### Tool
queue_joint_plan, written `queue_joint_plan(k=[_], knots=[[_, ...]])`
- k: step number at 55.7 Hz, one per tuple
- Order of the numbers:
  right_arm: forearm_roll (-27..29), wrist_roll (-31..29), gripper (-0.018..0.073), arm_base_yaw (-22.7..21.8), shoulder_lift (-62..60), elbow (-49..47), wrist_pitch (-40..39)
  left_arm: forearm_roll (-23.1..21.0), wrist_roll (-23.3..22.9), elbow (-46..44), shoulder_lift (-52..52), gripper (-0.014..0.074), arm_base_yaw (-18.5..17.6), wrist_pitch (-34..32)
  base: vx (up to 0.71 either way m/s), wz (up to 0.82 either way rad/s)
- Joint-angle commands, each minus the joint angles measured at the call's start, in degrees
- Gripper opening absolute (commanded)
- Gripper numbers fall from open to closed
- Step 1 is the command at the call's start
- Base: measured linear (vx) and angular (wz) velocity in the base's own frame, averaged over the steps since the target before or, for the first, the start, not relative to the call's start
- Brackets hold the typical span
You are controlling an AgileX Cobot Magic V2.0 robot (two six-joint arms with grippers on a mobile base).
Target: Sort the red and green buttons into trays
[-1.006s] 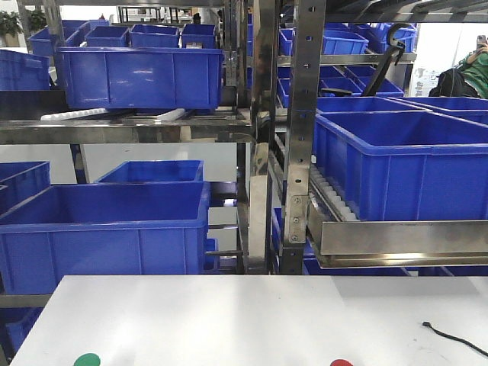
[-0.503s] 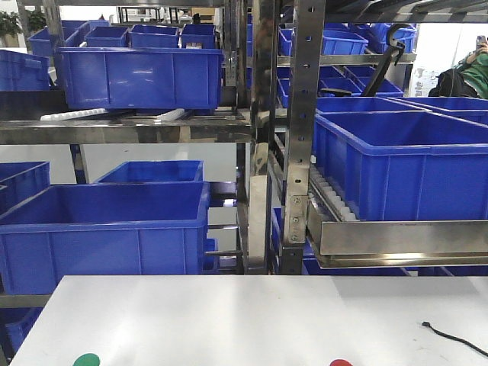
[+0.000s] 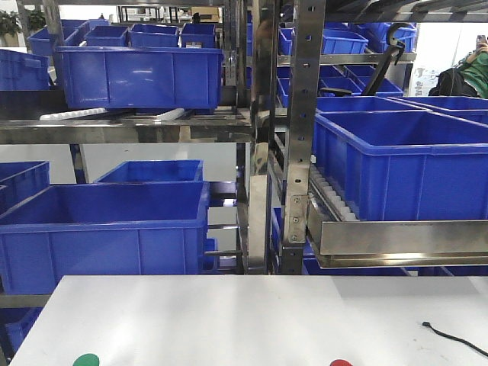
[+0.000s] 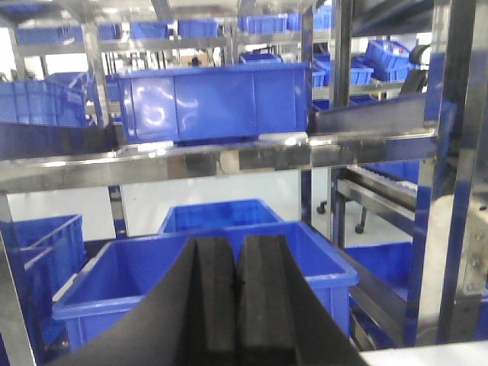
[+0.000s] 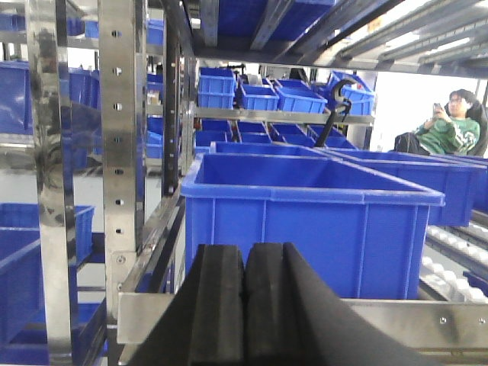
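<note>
In the front view a green round piece (image 3: 86, 360) shows at the bottom left edge of the white table (image 3: 252, 320), and a red round piece (image 3: 340, 363) at the bottom right edge; both are cut off by the frame, so I cannot tell whether they are buttons or trays. My left gripper (image 4: 236, 301) is shut and empty, pointing at the shelving. My right gripper (image 5: 245, 305) is shut and empty, also facing the shelves. Neither gripper shows in the front view.
Steel shelving (image 3: 293, 137) with several blue bins (image 3: 103, 229) stands behind the table. A black cable (image 3: 454, 341) lies at the table's right edge. A seated person (image 5: 446, 126) is at the far right.
</note>
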Motion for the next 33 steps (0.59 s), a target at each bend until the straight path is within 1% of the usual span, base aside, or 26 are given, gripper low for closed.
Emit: queue_joint_plan(k=[1,3,7,10,13,18,23,28,29,33], knots=[[-0.22,-0.06,0.0153,-0.37,-0.36,-2.18,-2.82,-0.09,-0.5,-2.11,-0.26,0.0136,0.13,-4.49,0.0,0.0],[-0.22,-0.06,0.0202,-0.37,-0.36,-2.18,-2.29,-0.09,-0.5,-2.11,-0.26,0.0172,0.13,-4.49,0.0,0.0],[-0.22,-0.06,0.0332,-0.37,-0.36,-2.18,-0.88,-0.09,-0.5,-2.11,-0.26,0.0265,0.13,-4.49,0.0,0.0],[-0.16,-0.06,0.0449,-0.37,-0.36,-2.12,-0.82,-0.09,-0.5,-2.11,-0.26,0.0337,0.13,-4.31,0.0,0.0],[-0.22,-0.06,0.0545,-0.37,-0.28,-2.08,-0.96,-0.09,-0.5,-2.11,-0.26,0.0407,0.13,-4.1,0.0,0.0],[-0.23,-0.06,0.0659,-0.37,-0.28,-2.08,-1.05,-0.15,-0.5,-2.11,-0.26,0.0496,0.13,-4.03,0.0,0.0],[0.41,0.31,0.071,-0.37,-0.28,-2.08,-3.49,-0.15,-0.5,-2.11,-0.26,0.0543,0.13,-3.9,0.0,0.0],[0.71,-0.2,0.0706,-0.37,-0.08,-1.35,-6.4,-0.15,-0.5,-2.11,-0.26,0.0547,0.13,-3.65,0.0,0.0],[-3.52,0.31,0.0667,-0.32,2.84,6.13,-16.94,-0.15,-0.5,-2.11,-0.26,0.0546,0.13,-2.6,0.0,0.0],[-4.96,2.08,0.0641,-0.32,5.0,11.86,-23.26,-0.15,-0.5,-1.93,-0.26,0.0546,0.13,-2.3,0.0,0.0]])
